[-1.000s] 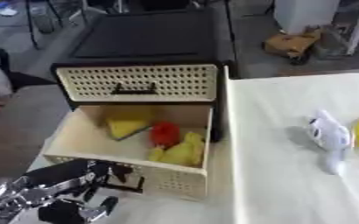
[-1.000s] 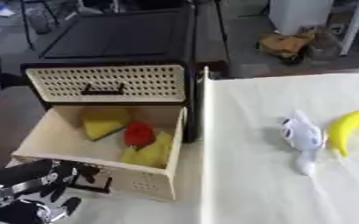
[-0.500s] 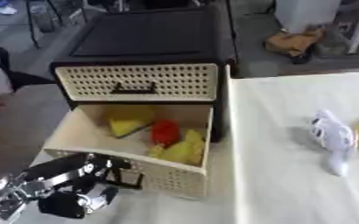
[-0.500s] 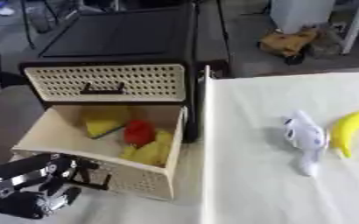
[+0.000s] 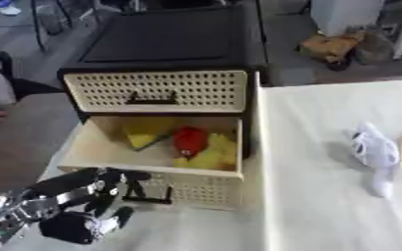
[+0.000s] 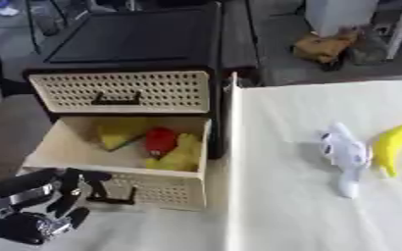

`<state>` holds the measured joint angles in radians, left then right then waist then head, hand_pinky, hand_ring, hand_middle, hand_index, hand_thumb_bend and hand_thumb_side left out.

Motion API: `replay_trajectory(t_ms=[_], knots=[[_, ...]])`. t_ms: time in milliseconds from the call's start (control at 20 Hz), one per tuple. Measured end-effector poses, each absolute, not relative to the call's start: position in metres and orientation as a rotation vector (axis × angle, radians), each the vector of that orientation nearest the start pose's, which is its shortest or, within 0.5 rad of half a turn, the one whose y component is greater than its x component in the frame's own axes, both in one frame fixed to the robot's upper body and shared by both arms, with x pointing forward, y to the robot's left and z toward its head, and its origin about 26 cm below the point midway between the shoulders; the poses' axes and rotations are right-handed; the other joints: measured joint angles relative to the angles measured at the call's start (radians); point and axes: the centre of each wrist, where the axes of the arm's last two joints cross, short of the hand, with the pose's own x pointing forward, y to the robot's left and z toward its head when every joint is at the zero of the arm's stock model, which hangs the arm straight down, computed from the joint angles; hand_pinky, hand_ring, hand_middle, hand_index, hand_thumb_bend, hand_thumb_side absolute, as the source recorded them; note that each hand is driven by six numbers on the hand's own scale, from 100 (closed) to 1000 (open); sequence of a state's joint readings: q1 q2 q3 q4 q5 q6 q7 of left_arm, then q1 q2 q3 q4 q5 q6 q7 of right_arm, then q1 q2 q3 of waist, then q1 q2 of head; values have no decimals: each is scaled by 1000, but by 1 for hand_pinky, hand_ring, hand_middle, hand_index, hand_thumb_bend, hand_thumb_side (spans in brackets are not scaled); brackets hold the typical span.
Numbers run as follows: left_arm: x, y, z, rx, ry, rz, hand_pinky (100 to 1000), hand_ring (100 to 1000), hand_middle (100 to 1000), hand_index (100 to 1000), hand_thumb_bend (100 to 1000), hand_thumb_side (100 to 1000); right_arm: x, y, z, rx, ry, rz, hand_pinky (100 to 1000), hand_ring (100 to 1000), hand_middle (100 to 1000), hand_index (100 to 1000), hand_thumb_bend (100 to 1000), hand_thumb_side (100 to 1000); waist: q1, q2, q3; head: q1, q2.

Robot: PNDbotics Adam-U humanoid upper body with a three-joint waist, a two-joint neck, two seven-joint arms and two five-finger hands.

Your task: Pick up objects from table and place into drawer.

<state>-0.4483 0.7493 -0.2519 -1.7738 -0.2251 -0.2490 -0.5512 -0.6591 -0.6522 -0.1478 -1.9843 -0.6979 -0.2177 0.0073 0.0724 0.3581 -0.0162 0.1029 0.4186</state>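
Observation:
The black cabinet's lower cream drawer stands pulled out. Inside it lie a red object and yellow objects. My left hand is at the lower left, right in front of the drawer, with relaxed fingers reaching up against the drawer front beside its black handle. It holds nothing. On the white cloth to the right lie a white soft toy and a yellow banana. My right hand shows in neither view.
The upper drawer is closed under the black cabinet top. The white-covered table runs right of the cabinet. Brown clutter lies on the floor beyond the table.
My left hand has barely moved and is still at the open drawer's front. The toy and the banana lie as before.

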Motion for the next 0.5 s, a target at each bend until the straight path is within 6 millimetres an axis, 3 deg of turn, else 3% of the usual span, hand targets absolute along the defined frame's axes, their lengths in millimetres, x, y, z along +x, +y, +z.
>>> replay_trajectory(t_ms=[200, 500], knots=[[329, 284, 222, 406, -1705, -1782, 163, 285, 818, 1000, 100, 711, 294, -300, 354, -509, 3392, -375, 735, 851, 596, 691, 306, 1000, 1, 0, -5, 0, 0], [332, 290, 217, 490, -1588, -1807, 167, 289, 832, 1000, 100, 734, 294, -300, 354, -510, 3394, -371, 736, 852, 596, 690, 304, 1000, 3, 0, -16, 1, 0]])
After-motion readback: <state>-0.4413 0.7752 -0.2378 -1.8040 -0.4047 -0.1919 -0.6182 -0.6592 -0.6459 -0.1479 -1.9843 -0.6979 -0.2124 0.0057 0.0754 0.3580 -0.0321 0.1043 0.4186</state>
